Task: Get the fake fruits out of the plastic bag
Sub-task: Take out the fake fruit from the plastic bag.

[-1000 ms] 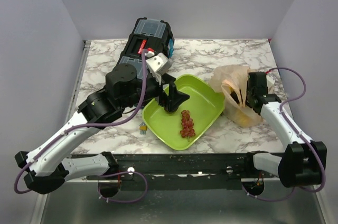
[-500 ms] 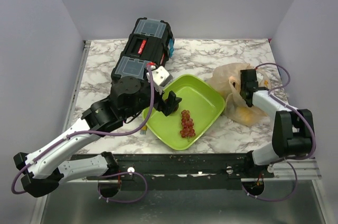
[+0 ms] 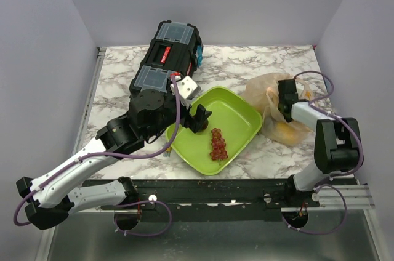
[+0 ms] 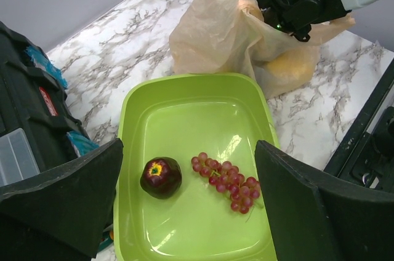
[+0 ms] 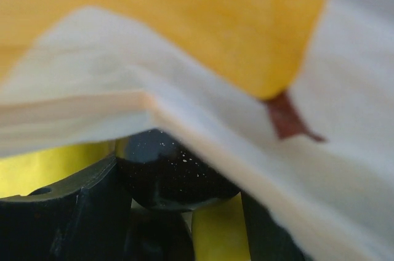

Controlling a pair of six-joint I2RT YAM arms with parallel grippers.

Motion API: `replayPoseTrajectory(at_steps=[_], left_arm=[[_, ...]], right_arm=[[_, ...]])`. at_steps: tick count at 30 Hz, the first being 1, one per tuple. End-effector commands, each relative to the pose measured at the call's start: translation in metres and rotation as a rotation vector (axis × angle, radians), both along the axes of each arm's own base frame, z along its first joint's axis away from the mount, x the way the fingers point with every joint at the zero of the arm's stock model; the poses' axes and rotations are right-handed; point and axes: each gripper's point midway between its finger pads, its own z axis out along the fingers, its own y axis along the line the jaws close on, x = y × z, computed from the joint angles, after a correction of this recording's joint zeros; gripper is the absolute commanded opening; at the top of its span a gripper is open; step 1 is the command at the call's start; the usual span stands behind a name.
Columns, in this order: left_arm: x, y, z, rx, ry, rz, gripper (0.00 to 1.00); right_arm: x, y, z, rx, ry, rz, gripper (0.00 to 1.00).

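Observation:
A red grape bunch (image 4: 226, 181) and a dark maroon apple (image 4: 160, 176) lie in the lime-green tray (image 4: 184, 101). My left gripper (image 4: 188, 199) hovers open above them, empty; from above it is over the tray's back-left part. The peach plastic bag (image 3: 266, 88) lies right of the tray, with a yellow fruit (image 4: 289, 67) showing through it. My right gripper (image 3: 284, 98) reaches into the bag's mouth. In the blurred right wrist view, a dark round fruit (image 5: 166, 162) sits between its fingertips (image 5: 68, 212), both against it, with plastic and a yellow fruit (image 5: 184, 21) above.
A black toolbox (image 3: 169, 55) stands behind the left arm at the back left. A small yellow-and-blue object (image 3: 166, 148) lies on the marble table (image 3: 246, 64) by the tray's near-left edge. The table's front rail (image 3: 215, 187) runs along the bottom.
The right arm folded its elbow up and its gripper pushed farther down into the bag. The left wrist drew back slightly over the tray's left part.

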Motion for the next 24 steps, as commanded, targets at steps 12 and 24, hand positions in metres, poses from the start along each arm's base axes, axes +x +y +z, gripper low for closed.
replayPoseTrajectory(at_steps=[12, 24], left_arm=[[0.009, -0.009, -0.015, 0.041, 0.012, 0.014, 0.87], [0.016, -0.007, -0.020, 0.061, 0.023, 0.052, 0.90]], right_arm=[[-0.030, -0.016, 0.113, -0.036, -0.234, -0.067, 0.17], [-0.062, 0.009, 0.203, 0.078, -0.373, 0.064, 0.16]])
